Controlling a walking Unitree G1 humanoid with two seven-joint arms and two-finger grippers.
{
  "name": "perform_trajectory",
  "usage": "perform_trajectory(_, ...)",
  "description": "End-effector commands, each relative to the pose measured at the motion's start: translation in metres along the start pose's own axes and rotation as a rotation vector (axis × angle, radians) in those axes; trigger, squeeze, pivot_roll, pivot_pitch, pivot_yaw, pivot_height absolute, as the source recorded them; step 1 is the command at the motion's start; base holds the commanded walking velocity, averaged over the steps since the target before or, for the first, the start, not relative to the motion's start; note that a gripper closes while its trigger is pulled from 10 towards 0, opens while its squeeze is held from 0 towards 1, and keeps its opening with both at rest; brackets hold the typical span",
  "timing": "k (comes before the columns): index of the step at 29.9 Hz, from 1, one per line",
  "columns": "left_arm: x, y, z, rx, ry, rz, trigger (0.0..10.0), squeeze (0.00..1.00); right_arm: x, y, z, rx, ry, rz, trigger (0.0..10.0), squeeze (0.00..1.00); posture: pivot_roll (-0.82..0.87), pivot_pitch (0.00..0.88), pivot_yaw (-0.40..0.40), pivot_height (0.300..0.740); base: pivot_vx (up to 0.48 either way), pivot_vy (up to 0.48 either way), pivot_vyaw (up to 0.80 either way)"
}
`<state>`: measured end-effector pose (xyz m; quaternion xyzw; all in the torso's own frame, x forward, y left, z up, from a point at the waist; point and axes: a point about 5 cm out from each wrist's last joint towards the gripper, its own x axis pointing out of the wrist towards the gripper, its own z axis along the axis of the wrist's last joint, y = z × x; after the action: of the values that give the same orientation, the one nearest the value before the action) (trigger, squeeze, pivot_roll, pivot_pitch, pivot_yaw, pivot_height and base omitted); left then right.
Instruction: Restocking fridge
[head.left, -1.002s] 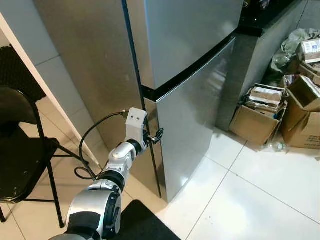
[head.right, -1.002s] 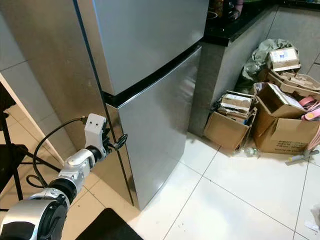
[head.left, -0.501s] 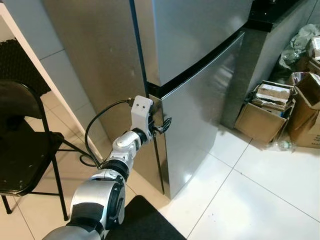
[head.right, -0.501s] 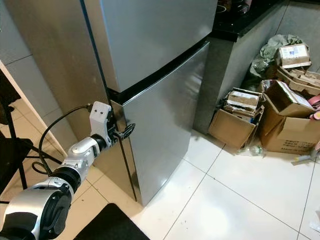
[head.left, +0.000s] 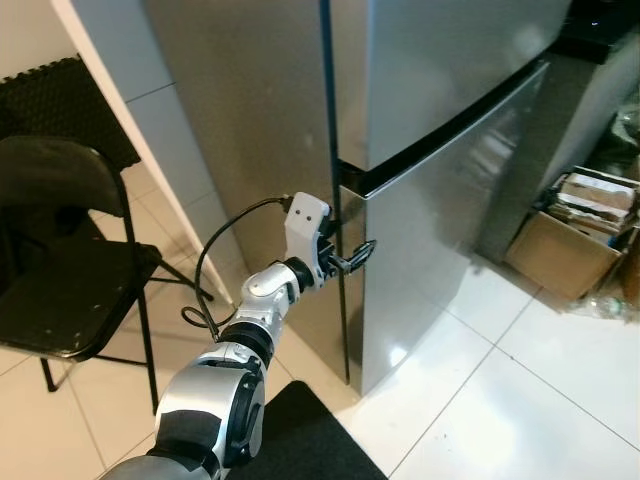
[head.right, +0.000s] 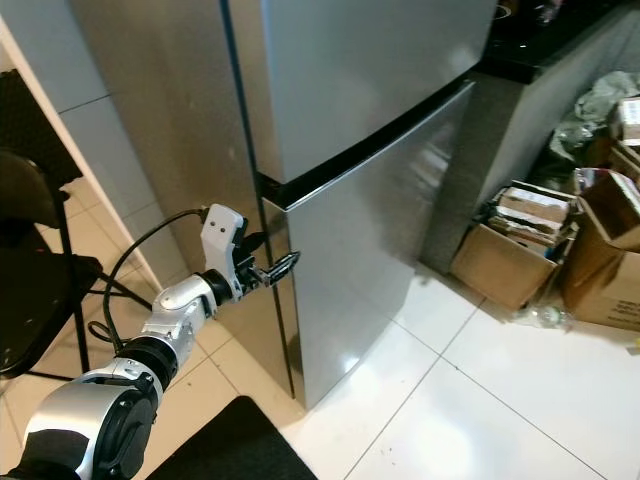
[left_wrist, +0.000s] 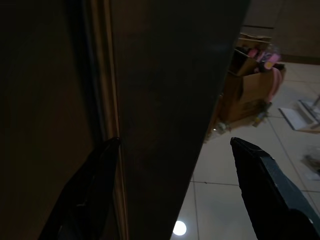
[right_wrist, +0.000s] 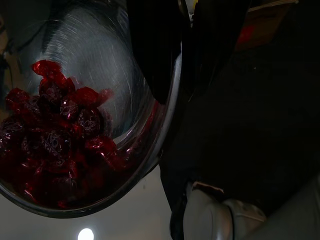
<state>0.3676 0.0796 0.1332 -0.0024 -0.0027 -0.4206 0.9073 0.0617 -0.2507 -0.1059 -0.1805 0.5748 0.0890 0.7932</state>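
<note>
Moved: camera has swung, fridge (head.left: 440, 150) sits further right.
Left gripper (head.left: 352, 256): open, straddling lower door edge (head.right: 287, 300).
Right gripper (right_wrist: 172, 55): clamps candy bowl (right_wrist: 90, 115) rim.
Room: bare floor (head.right: 480, 400) right.

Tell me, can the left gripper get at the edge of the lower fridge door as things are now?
Probably yes. The left gripper is already at the lower fridge door edge, with one of its open fingers on each side, and nothing stands between them.

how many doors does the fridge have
2: an upper door and a lower door, split by a dark seam. The left gripper straddles the lower door's edge.
</note>
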Motion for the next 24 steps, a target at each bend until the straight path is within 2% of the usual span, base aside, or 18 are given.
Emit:
perform_trajectory(1, 0.015, -0.036, -0.014, -0.019, 0.036, -0.186, 10.0, 0.0, -0.001, 0.003, -0.005, -0.001, 0.016, 0.001, 10.0, 0.0, -0.17, 0.092, 0.048, 0.74, 0.0, 0.0, 0.0)
perform_trajectory(3, 0.019, -0.05, -0.02, -0.024, 0.028, -0.249, 10.0, 0.0, 0.0, 0.003, -0.003, 0.001, 0.012, 0.0, 10.0, 0.0, -0.17, 0.087, 0.052, 0.74, 0.0, 0.0, 0.0)
perform_trajectory(6, 0.02, -0.055, -0.021, -0.028, 0.022, -0.269, 10.0, 0.0, 0.0, 0.003, -0.003, 0.002, 0.01, 0.0, 10.0, 0.0, -0.17, 0.088, 0.052, 0.74, 0.0, 0.0, 0.0)
perform_trajectory(11, 0.026, -0.074, -0.026, -0.037, 0.014, -0.34, 10.0, 0.0, 0.001, 0.005, -0.001, 0.004, 0.006, 0.003, 10.0, 0.0, -0.17, 0.085, 0.057, 0.74, 0.0, 0.0, 0.0)
perform_trajectory(19, 0.026, -0.072, -0.025, -0.025, 0.019, -0.308, 10.0, 0.0, 0.002, 0.006, 0.002, 0.009, 0.005, 0.002, 10.0, 0.0, -0.16, 0.073, 0.062, 0.74, 0.0, 0.0, 0.0)
perform_trajectory(21, 0.021, -0.063, -0.029, -0.014, 0.033, -0.218, 10.0, 0.0, 0.002, 0.006, 0.003, 0.013, 0.007, 0.002, 10.0, 0.0, -0.15, 0.059, 0.062, 0.74, 0.0, 0.0, 0.0)
perform_trajectory(24, 0.015, -0.057, -0.036, -0.024, 0.05, -0.151, 10.0, 0.0, 0.003, 0.007, 0.005, 0.015, 0.008, 0.002, 10.0, 0.0, -0.15, 0.049, 0.062, 0.74, 0.0, 0.0, 0.0)
